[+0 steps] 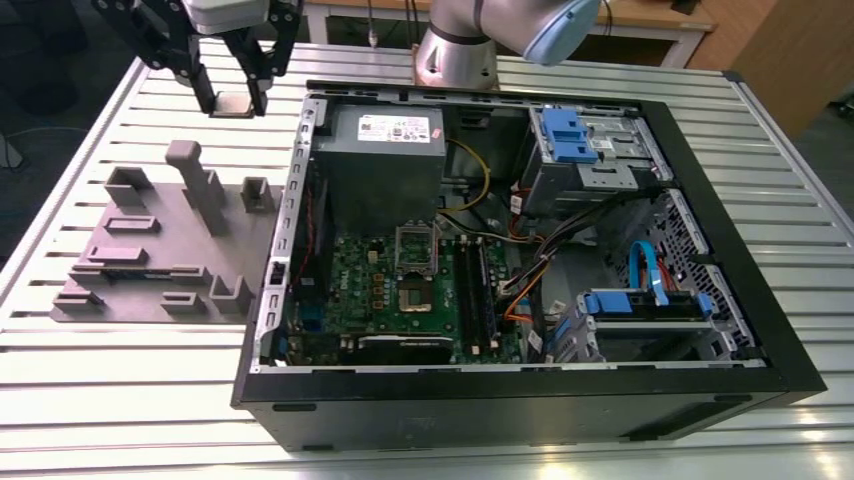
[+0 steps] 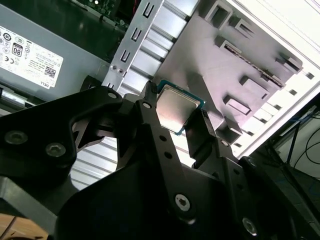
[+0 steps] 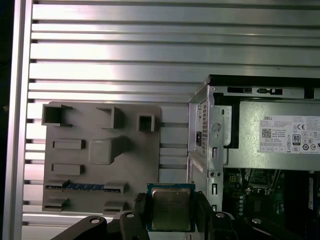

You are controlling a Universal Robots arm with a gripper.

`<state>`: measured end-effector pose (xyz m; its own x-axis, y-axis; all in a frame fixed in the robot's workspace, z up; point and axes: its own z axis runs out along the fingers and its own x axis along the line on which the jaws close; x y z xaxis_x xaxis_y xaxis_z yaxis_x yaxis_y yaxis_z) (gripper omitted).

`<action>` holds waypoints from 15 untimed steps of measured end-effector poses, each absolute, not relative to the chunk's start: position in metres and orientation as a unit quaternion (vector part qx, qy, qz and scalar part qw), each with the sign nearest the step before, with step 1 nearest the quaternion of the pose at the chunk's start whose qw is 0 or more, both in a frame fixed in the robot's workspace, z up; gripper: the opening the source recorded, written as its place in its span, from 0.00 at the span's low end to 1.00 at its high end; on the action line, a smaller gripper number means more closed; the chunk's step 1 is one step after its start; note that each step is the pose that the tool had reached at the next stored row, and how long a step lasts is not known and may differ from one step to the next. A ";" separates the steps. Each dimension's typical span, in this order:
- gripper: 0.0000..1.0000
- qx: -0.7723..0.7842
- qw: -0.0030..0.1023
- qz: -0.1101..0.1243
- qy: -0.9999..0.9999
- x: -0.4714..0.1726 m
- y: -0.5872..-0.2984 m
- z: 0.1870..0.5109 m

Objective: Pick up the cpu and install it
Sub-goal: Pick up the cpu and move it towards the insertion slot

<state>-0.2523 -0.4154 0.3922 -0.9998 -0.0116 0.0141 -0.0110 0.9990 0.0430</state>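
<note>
- Beneath the pincer point(image 1: 234, 98): bare slatted table point(image 1: 80, 350), open room all round.
- Just beside the pincer on one side: upright metal edge of the open computer case point(image 1: 310, 130); on the other side, near, the mauve-grey tray point(image 1: 147, 245).
- Fingers point(image 2: 155, 131) pressed onto two opposite edges of the cpu point(image 2: 176, 109); cpu pinched flat between the tips, metal top showing in both wrist views.

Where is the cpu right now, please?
At the exterior view's left, the gripper holds the cpu above the table, between the tray and the computer case.
</note>
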 end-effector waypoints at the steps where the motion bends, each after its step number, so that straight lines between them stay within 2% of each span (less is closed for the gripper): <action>1: 0.47 0.006 0.007 -0.021 -1.000 -0.250 -0.415 0.392; 15: 0.47 0.006 0.007 -0.022 -1.000 -0.211 -0.415 0.392</action>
<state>-0.2108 -0.4153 0.3921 -0.9998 -0.0116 0.0140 -0.0110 0.9990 0.0431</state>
